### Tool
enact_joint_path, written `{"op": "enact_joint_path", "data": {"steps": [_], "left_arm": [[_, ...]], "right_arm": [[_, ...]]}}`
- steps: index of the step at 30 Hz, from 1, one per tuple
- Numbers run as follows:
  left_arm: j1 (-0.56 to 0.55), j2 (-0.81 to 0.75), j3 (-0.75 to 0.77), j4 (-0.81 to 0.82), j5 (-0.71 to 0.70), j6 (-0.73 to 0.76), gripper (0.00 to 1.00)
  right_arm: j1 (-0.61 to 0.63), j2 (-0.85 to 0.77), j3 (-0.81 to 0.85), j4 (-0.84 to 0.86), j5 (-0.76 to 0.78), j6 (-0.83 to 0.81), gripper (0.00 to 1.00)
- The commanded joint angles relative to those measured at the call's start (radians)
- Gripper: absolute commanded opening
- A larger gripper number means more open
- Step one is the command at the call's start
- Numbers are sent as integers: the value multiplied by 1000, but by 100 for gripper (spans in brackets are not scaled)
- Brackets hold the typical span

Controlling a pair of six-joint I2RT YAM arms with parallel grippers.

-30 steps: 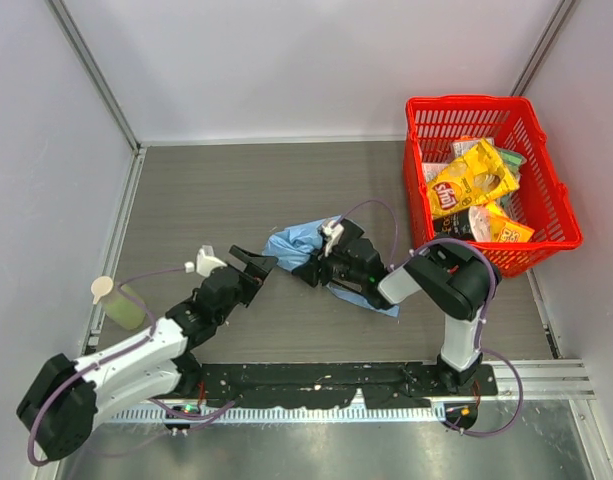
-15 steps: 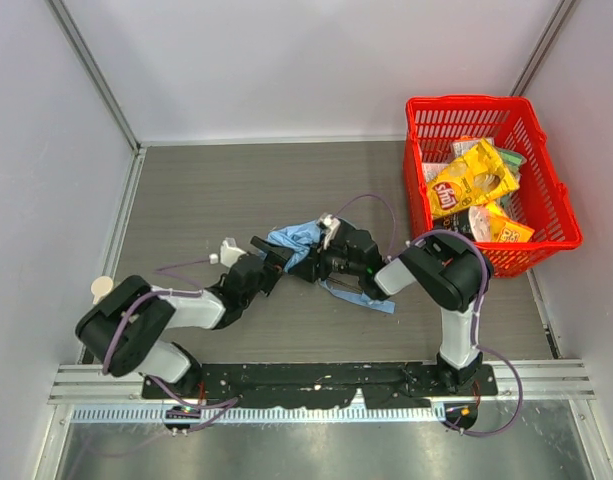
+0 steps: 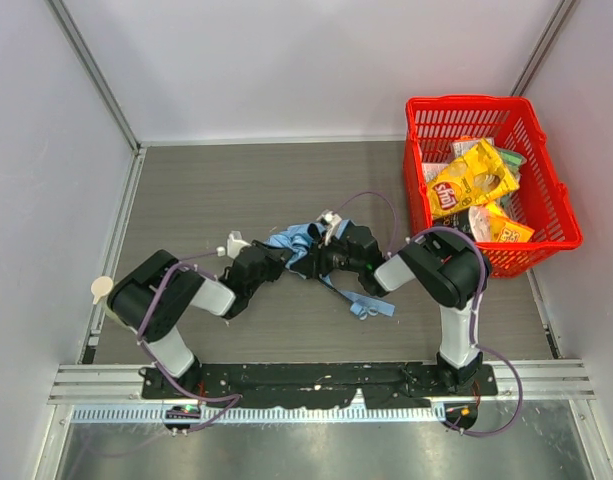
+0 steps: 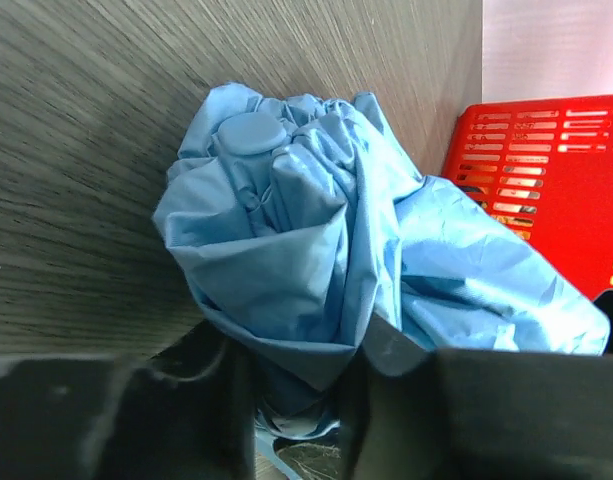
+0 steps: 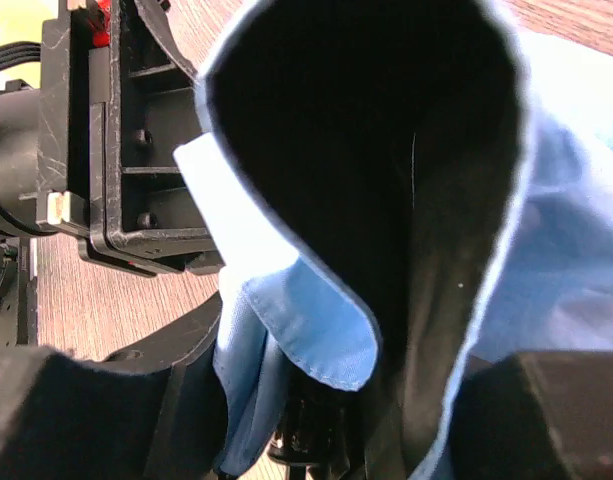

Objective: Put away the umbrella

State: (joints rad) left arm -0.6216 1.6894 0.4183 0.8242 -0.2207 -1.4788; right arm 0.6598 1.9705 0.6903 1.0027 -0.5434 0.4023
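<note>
Since 0.5 s ago the L arm (image 3: 176, 295) has folded in tighter and the L fingers (image 3: 273, 262) have pushed right, into the umbrella (image 3: 294, 238). The umbrella's loose blue end has slid closer to the near edge. R arm (image 3: 446, 275) has barely changed.

Umbrella lies crumpled approx. mid-tabletop (image 3: 216, 190), a bit toward the near edge. It is well left of the red basket (image 3: 464, 103), which sits by the right edge toward the far-right corner. Fabric is bunched betw. the two arms, w/ a strip trailing toward the near edge under the R arm.

L wrist view: L fingers clenched on a wad of sky-blue fabric. It fills the narrow gap betw. them and balloons out past the tips. Basket wall shows behind, at right.

R wrist view: R fingers (image 5: 86, 420) are grasping the umbrella too; a fabric fold w/ a dark inside fills the gap. The black body of the L fingers sits just beside the fabric, upper left.

Basket holds snack bags, incl. a yellow chip bag (image 3: 471, 180).
</note>
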Motion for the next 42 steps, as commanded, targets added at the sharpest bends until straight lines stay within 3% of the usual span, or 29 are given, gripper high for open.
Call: {"op": "enact_joint_path", "data": {"steps": [1,3,4,7,8,10,17,19,23,28,32,36,39,42], "left_arm": [[19,21,17,-28,3,51,10],[20,-2,31,-91,1,75,3],[22,-13,36,-124,3,81,0],[20,-45,31,-166,18,69,0],[22,-54,30,-180,23,63,0],[20,-72,27,-209,23,61,0],[19,-125,-10,-258,53,9,0],[17,-145,-6,-307,67,-21,0],[7,-198,43,-505,81,-58,0],[-1,-264,88,-706,63,-87,0],[-6,-300,80,-738,58,-95,0],[-10,-307,71,-735,63,-106,0],[-15,-318,66,-729,60,-112,0],[-17,-335,74,-744,57,-113,0]], "right_arm": [[43,48,-52,-228,-136,-10,1],[44,30,-57,-242,-116,-8,1],[44,21,-54,-272,-92,-13,13],[46,-69,-48,-416,23,-31,34],[47,-94,-46,-494,95,-36,70],[52,-180,-37,-617,152,-52,78],[167,-521,34,-1112,540,-164,79],[251,-581,75,-1176,708,-228,79],[402,-605,138,-1147,856,-393,84],[429,-480,233,-1041,879,-572,87],[425,-384,279,-900,853,-744,92],[319,-326,331,-888,662,-746,92],[301,-280,350,-897,603,-758,95],[249,-230,370,-946,446,-674,97]]}}
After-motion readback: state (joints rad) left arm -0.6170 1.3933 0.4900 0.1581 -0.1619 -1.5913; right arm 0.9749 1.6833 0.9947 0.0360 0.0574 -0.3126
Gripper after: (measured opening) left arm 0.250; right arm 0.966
